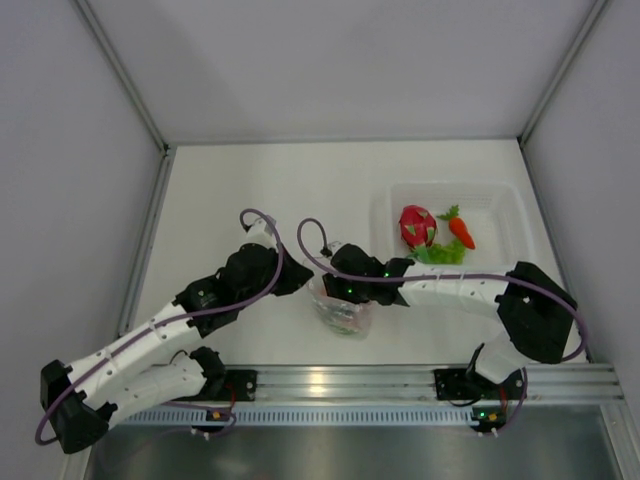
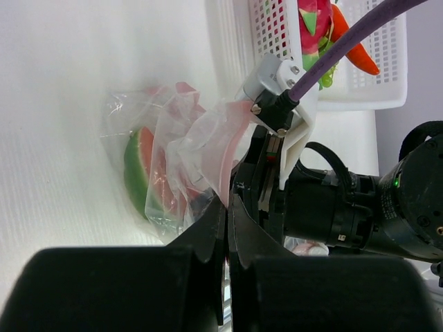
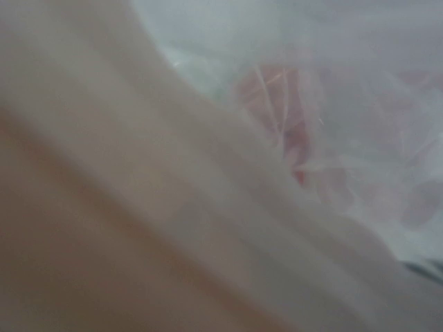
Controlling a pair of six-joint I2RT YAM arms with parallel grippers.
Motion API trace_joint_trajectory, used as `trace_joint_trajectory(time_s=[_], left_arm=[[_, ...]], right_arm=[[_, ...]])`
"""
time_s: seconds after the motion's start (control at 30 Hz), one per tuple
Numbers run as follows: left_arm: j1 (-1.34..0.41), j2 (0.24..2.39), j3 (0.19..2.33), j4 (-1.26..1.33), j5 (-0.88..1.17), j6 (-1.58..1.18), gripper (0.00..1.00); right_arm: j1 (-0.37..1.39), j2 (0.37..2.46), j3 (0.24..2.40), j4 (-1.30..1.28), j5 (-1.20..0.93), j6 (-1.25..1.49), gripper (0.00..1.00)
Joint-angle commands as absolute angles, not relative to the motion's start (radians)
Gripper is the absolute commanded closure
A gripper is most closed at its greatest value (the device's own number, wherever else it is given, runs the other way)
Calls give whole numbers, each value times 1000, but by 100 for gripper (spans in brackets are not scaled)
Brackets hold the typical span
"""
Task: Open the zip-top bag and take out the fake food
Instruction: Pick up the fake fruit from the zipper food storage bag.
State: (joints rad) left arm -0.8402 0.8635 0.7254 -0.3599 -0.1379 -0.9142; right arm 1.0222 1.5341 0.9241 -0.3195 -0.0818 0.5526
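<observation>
The zip-top bag [image 1: 345, 315] lies crumpled between my two grippers at the table's near middle. In the left wrist view the bag [image 2: 187, 149] holds a red-and-green melon slice [image 2: 135, 169]. My left gripper [image 2: 227, 204] is shut on the bag's edge; it also shows in the top view [image 1: 305, 280]. My right gripper [image 1: 333, 292] presses into the bag from the right, its fingers hidden. The right wrist view shows only blurred plastic [image 3: 332, 104] against the lens. The magenta dragon fruit [image 1: 417, 225], orange piece [image 1: 461, 232] and green leafy pieces [image 1: 440, 255] lie in the tub.
A white rectangular tub [image 1: 385, 215] stands at the back right; it also shows in the left wrist view [image 2: 367, 97] with the dragon fruit [image 2: 315, 21] in it. White walls enclose the table. A metal rail [image 1: 400, 380] runs along the near edge.
</observation>
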Motion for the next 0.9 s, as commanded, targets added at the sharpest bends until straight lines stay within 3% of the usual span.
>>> trace_joint_trajectory(time_s=[0.0, 0.43, 0.87], left_arm=[[-838, 859, 758, -337, -133, -917, 100], [-838, 865, 758, -339, -140, -911, 100], [-839, 784, 759, -337, -89, -908, 100]], right_arm=[[1063, 1571, 982, -301, -81, 537, 70], [1129, 1689, 1077, -368, 64, 529, 66], [1123, 1885, 1149, -385, 259, 545, 46]])
